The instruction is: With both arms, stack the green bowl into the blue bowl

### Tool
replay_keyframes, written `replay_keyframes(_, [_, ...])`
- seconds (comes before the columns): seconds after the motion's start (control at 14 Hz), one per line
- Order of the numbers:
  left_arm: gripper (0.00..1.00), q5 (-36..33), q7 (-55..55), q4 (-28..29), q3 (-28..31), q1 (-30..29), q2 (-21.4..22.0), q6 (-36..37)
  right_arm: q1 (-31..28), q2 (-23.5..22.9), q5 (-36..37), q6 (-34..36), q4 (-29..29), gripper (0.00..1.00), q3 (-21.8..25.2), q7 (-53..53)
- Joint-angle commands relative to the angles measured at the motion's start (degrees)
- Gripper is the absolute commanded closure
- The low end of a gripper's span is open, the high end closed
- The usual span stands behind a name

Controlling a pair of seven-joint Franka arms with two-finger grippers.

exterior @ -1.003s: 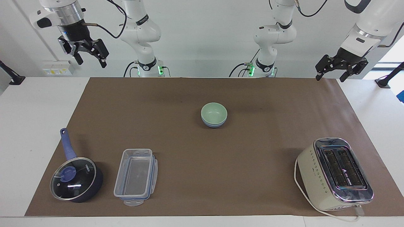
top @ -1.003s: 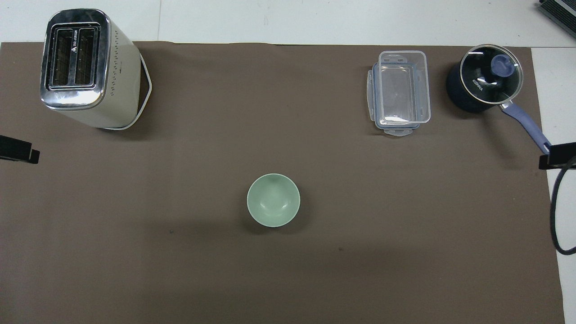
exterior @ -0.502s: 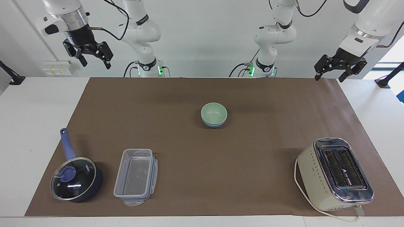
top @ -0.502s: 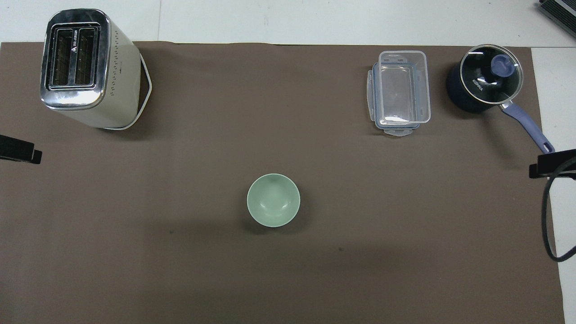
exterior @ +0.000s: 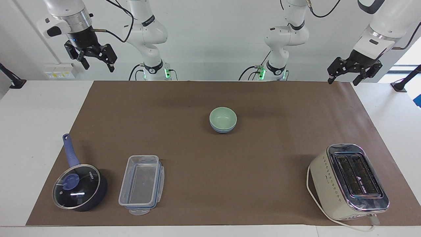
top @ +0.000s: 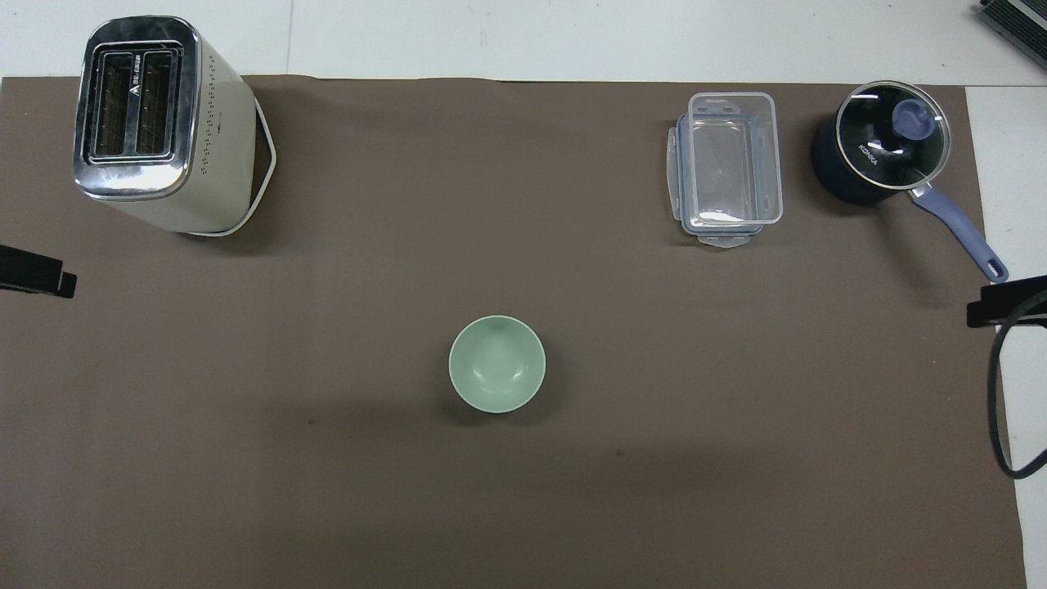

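The green bowl (exterior: 223, 117) sits nested inside the blue bowl (exterior: 223, 129) in the middle of the brown mat. Only the blue bowl's lower band shows under the green rim. In the overhead view the green bowl (top: 496, 364) hides the blue one. My right gripper (exterior: 98, 65) hangs open and empty high over the right arm's end of the table. Only part of it shows in the overhead view. My left gripper (exterior: 343, 79) hangs open and empty high over the mat's corner at the left arm's end. Its tip (top: 37, 274) shows at the overhead view's edge.
A cream toaster (exterior: 350, 181) stands farther from the robots at the left arm's end. A clear plastic box (exterior: 141, 184) and a dark blue saucepan with a glass lid (exterior: 79, 187) stand farther from the robots at the right arm's end.
My right gripper has barely moved. My left gripper has barely shifted. The nested bowls have not moved.
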State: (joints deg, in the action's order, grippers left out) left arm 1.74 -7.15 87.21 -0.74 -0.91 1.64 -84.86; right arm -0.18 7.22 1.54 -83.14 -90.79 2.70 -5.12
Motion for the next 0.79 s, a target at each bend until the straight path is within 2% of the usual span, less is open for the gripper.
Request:
replay_keyframes(0.0, [0.00, -0.9, 0.4, -1.0, 0.1, 0.2, -0.1, 0.7, -0.2, 1.4, 1.2, 0.2, -1.5, 0.00, -0.2, 1.4])
replay_keyframes(0.72, [0.00, -0.9, 0.5, -0.9, 0.1, 0.3, -0.1, 0.9, -0.2, 1.5, 0.1, 1.0, -1.5, 0.00, -0.2, 1.4])
